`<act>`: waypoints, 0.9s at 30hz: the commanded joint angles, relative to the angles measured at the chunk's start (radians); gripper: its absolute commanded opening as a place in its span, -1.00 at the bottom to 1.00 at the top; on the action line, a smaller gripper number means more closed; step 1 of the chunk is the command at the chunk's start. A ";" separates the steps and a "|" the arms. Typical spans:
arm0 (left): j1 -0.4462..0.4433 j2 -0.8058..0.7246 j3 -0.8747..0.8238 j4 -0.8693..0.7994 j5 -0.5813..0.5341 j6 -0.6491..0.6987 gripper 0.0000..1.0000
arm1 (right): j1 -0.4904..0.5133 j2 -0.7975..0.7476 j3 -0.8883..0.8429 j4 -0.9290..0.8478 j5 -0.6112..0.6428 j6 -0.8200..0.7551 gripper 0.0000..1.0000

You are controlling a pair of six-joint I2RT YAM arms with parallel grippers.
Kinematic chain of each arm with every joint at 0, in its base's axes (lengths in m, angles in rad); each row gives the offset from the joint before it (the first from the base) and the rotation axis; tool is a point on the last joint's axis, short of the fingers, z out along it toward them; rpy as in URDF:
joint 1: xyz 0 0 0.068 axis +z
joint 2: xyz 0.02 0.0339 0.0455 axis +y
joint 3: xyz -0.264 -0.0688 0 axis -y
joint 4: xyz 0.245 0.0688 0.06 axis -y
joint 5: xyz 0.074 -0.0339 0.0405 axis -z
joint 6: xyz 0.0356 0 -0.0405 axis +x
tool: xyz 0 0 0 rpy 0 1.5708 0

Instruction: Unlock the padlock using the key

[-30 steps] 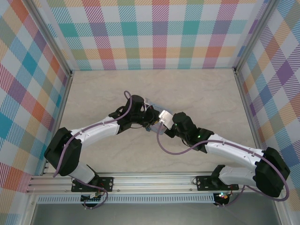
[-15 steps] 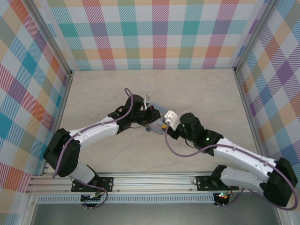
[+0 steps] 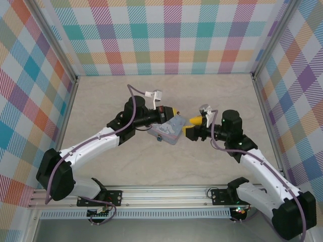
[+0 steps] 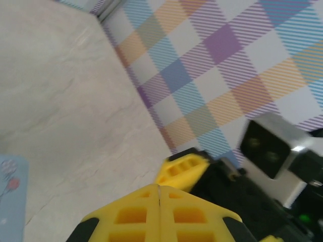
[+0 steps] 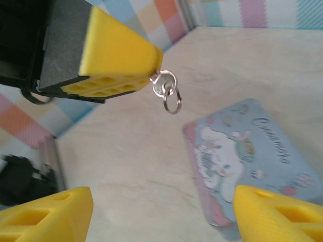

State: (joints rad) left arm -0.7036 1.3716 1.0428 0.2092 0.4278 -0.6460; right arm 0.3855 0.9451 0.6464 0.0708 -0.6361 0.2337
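The left hand, fully closed, is pinching the key in the upper centre of the right wrist view, ring dangling over the surface, probably presenting it to the wide-open, empty right hand.

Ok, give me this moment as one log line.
left end effector: shut on the key, ring dangling | right end effector: open, empty, facing the key | cartoon tin: flat on table

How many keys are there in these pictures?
1. The key is pinched at the tip of the left gripper, a small ring dangling from it, above the table beside the tin. Others may be hidden.
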 commanded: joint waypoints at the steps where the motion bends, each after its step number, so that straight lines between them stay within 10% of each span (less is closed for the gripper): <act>1: 0.014 -0.010 0.123 0.000 0.082 0.143 -1.00 | -0.048 0.050 -0.004 0.272 -0.274 0.224 0.53; 15: 0.078 -0.013 0.196 -0.151 0.402 0.437 -1.00 | -0.119 0.226 -0.010 0.900 -0.383 0.504 0.92; 27: 0.078 0.014 0.223 -0.272 0.474 0.523 -1.00 | -0.084 0.279 0.041 0.868 -0.468 0.502 0.38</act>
State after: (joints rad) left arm -0.6292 1.3777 1.2278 -0.0086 0.8574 -0.1856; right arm 0.2855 1.2419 0.6472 0.9344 -1.0615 0.7677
